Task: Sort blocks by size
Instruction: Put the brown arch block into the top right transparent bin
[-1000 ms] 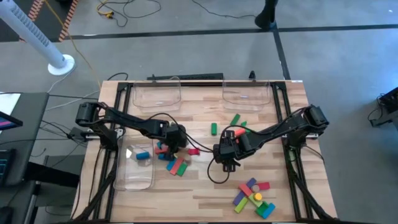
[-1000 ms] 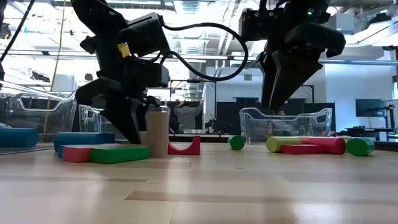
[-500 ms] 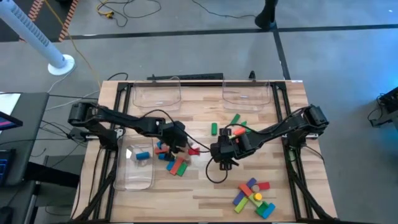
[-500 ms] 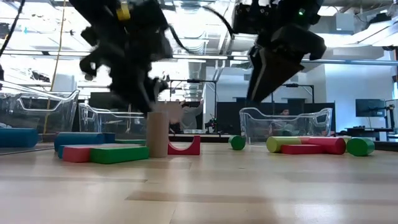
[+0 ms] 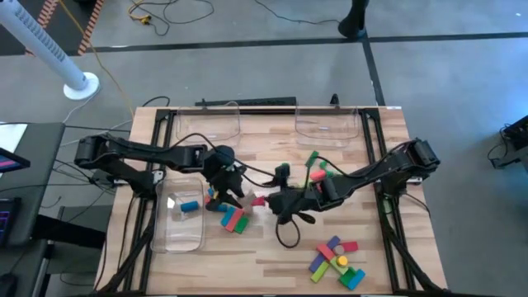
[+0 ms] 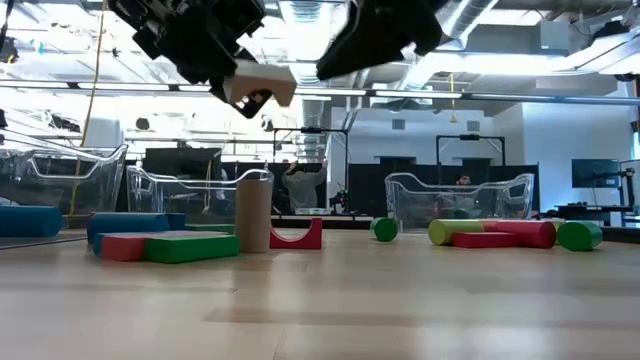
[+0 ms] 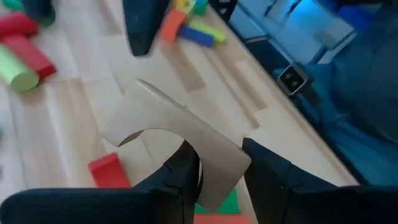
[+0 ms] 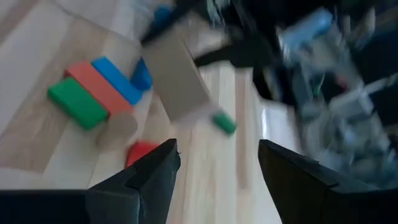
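Note:
A plain wood arch block (image 6: 262,84) hangs high above the table, and my left gripper (image 7: 221,165) is shut on it. Under it, a wood cylinder (image 6: 253,210) stands on its end beside a red arch (image 6: 297,237), next to green (image 6: 190,247), red and blue bars lying flat on the table. My right gripper (image 5: 277,200) hovers open over the table's middle, just right of that cluster (image 5: 231,214), with nothing between its fingers. More blocks lie at the middle right (image 5: 313,165) and the near right (image 5: 334,260). My left gripper pinches one leg end of the wood arch (image 7: 214,177) between its two fingers (image 7: 181,177). The fingers slant down toward the table's right. The arch sticks out ahead of the fingers, tilted and lifted clear of the table.
Two clear bins (image 5: 206,124) (image 5: 327,124) stand at the far edge. A third bin (image 5: 177,223) at the left holds a blue block (image 5: 190,206). Black frame rails (image 5: 388,214) run along both sides. A cable loops across the table (image 5: 285,235).
Both grippers have risen and tipped from pointing down to a shallower slant. My left gripper has lifted the wood arch clear of the cluster, up from beside the standing cylinder. My right gripper has also drifted toward the table's left and rolled, staying open.

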`<state>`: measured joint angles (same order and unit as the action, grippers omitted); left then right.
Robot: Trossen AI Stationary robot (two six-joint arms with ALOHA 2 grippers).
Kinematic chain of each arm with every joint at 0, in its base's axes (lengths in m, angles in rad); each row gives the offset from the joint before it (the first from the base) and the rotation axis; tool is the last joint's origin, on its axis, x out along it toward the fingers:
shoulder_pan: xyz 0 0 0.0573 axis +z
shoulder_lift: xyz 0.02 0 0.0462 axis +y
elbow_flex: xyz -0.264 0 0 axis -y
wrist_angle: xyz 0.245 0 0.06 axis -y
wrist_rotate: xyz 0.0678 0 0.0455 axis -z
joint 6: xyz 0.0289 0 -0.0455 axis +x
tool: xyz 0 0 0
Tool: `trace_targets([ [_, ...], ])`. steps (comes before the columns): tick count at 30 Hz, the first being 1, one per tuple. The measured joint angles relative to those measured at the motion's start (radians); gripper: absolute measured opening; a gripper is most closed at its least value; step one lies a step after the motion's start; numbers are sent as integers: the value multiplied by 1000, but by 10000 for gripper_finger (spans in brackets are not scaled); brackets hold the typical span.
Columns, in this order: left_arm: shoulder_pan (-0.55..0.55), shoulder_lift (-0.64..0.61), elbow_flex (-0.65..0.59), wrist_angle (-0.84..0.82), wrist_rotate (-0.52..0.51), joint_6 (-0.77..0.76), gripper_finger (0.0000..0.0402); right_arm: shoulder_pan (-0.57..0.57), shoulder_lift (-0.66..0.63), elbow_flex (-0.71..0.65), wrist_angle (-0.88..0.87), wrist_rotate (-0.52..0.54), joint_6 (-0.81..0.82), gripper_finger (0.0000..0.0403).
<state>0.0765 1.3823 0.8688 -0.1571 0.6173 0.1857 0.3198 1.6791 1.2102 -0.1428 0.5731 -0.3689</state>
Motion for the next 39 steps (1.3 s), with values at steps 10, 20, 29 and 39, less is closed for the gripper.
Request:
trace_targets([
  [10,32,0,0,87,120,-18,107,27,10,0,111,-51,-161,260],
  [20,32,0,0,131,143,-52,107,15,10,-1,175,-70,-192,260],
  [29,32,-1,0,177,193,-78,107,-10,10,-1,183,-126,-182,260],
  [39,32,22,0,202,217,-89,107,-9,10,-1,183,-155,-182,209],
])
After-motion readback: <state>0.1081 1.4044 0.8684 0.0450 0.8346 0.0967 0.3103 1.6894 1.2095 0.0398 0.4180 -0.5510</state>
